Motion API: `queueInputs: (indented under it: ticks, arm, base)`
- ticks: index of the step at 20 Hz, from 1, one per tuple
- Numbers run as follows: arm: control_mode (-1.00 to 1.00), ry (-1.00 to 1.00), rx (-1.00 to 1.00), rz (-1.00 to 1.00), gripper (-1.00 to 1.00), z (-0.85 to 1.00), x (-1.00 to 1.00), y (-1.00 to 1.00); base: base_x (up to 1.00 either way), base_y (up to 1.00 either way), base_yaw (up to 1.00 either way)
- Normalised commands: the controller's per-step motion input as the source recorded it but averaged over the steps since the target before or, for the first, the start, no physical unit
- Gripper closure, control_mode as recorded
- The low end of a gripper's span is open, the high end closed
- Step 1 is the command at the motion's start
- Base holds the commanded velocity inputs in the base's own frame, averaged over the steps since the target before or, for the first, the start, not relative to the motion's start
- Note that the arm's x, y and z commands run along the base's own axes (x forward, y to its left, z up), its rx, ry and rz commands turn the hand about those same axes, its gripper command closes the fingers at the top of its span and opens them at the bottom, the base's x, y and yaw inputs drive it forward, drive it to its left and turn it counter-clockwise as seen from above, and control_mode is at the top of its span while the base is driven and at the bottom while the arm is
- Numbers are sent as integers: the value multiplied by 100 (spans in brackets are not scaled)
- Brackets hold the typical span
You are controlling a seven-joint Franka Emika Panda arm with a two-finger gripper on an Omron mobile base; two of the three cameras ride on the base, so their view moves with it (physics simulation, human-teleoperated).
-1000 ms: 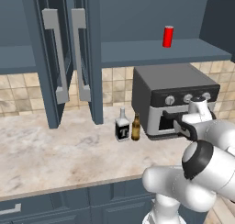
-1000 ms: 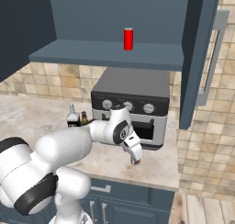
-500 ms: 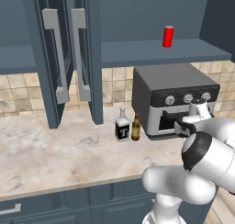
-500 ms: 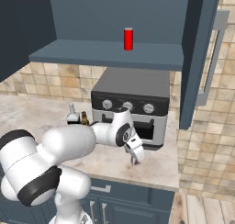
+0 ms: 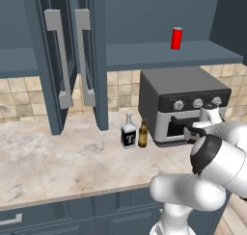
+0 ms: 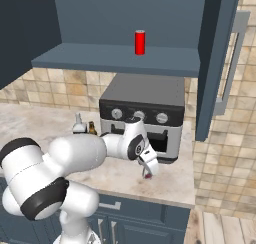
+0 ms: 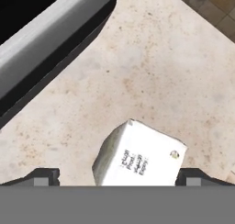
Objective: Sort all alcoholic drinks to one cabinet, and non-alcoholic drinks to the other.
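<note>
Below, open end effector (image 7: pixel 114 178) straddling white boxy carton (image 7: pixel 139 157), speckled marble counter (image 7: pixel 151 71)

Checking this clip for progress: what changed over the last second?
The arm swung a little further right in front of the toaster oven, bringing the gripper low over the counter, jaws open, nothing held. The red can on the cabinet shelf, the liquor bottle and the beer bottle stayed put.

A white "T" marks the liquor bottle (image 5: pixel 128 134); the white carton's (image 7: pixel 140 155) print is illegible.
</note>
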Motion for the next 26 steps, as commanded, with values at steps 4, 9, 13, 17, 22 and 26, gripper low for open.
queueInputs:
  ticks: [4, 9, 13, 17, 22, 26]
  arm:
    - [-100, -5, 0, 0, -100, -12, 0, 0]
    - [-100, -2, 0, 0, 100, -17, 1, 0]
    - [-100, -1, 0, 0, 100, -16, 1, 0]
    - [-100, -2, 0, 0, 100, -8, 0, 0]
    - [-100, -14, 0, 0, 100, 38, -28, 0]
    - [-100, -26, 0, 1, 100, 95, -58, 3]
  base:
    - [0, 0, 0]
    - [0, 0, 0]
    - [0, 0, 0]
    - [0, 0, 0]
    - [0, 0, 0]
    - [0, 0, 0]
